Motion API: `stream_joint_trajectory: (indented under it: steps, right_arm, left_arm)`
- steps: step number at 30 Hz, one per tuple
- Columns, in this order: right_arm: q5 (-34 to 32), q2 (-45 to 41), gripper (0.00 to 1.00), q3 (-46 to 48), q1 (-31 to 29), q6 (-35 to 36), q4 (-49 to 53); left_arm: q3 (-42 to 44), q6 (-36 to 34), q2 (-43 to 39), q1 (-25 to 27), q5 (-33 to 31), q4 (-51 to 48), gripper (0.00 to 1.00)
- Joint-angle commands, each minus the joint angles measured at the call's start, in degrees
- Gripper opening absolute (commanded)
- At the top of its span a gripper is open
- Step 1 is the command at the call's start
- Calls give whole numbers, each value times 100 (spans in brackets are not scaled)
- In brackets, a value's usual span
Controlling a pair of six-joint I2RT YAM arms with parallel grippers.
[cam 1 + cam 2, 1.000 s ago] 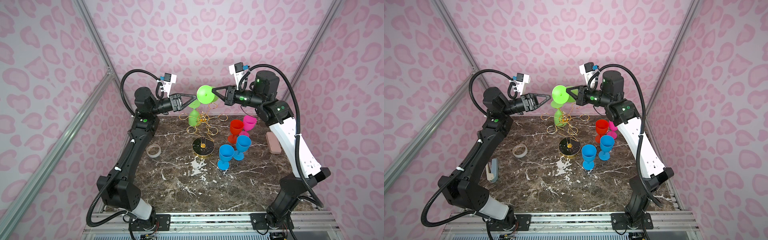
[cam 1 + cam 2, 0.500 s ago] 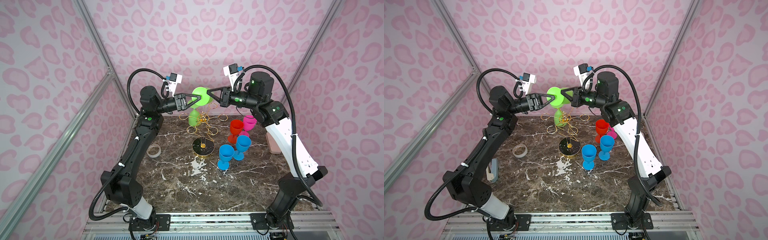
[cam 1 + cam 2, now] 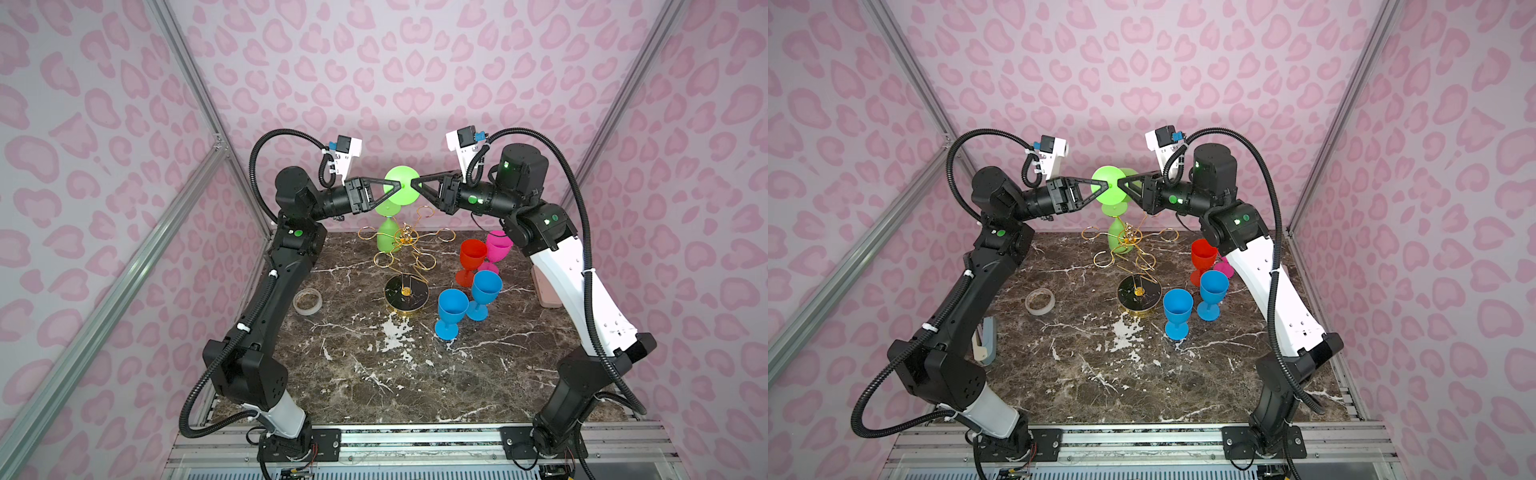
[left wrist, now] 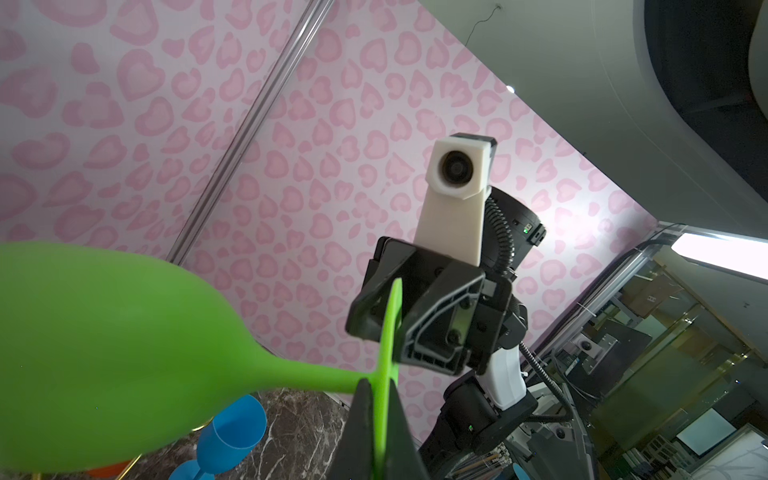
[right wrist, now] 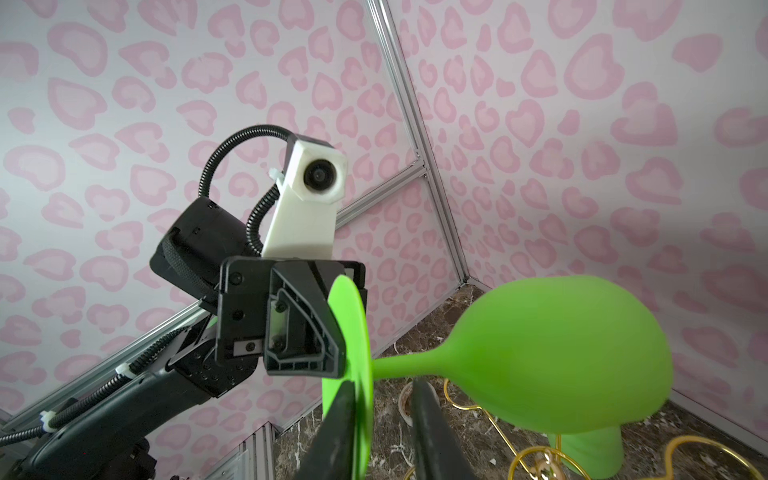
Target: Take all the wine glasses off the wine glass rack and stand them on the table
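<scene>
Left jaws newly shut on green wine glass (image 3: 399,198) | right jaws parted

Between my black left gripper (image 3: 398,188) and right gripper (image 3: 413,183) I see a lime-green wine glass (image 3: 400,174); below them, a gold wine glass rack (image 3: 405,245), black base (image 3: 406,293), on brown white-veined marble table (image 3: 374,374).

left gripper (image 3: 1103,186) and right gripper (image 3: 1121,183) meet at the green wine glass (image 3: 1108,198), high above the wine glass rack (image 3: 1139,295).
</scene>
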State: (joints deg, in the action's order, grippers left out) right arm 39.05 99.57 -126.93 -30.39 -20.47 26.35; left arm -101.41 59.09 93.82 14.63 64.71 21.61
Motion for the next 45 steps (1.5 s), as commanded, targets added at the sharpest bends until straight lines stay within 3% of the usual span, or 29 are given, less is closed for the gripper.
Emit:
stream_joint_trajectory:
  steps: [1, 8, 11, 18, 27, 45]
  right_arm:
    - [-313, -351, 39, 398, 1, 541, -140]
    - [-1692, -1926, 80, 3049, 3, 2011, -1478]
    - [-2032, -2160, 98, 3735, 7, 2493, -2156]
    - [-2146, -2035, 99, 4458, -11, 3153, -3450]
    - [-2106, -1474, 99, 4313, -116, 3469, -4564]
    - [-1987, -118, 99, 2804, -221, 3664, -4523]
  left_arm:
    - [-184, 266, 15, -11, -32, 528, 4]
    - [-354, 700, 23, -12, -202, 632, 4]
    - [-354, 841, 22, -7, -252, 643, 4]
    - [-250, 1074, 0, -8, -308, 678, 4]
    - [-262, 1360, 21, -5, -328, 841, 4]
    - [-231, 2137, 137, 3, -272, 1533, 4]
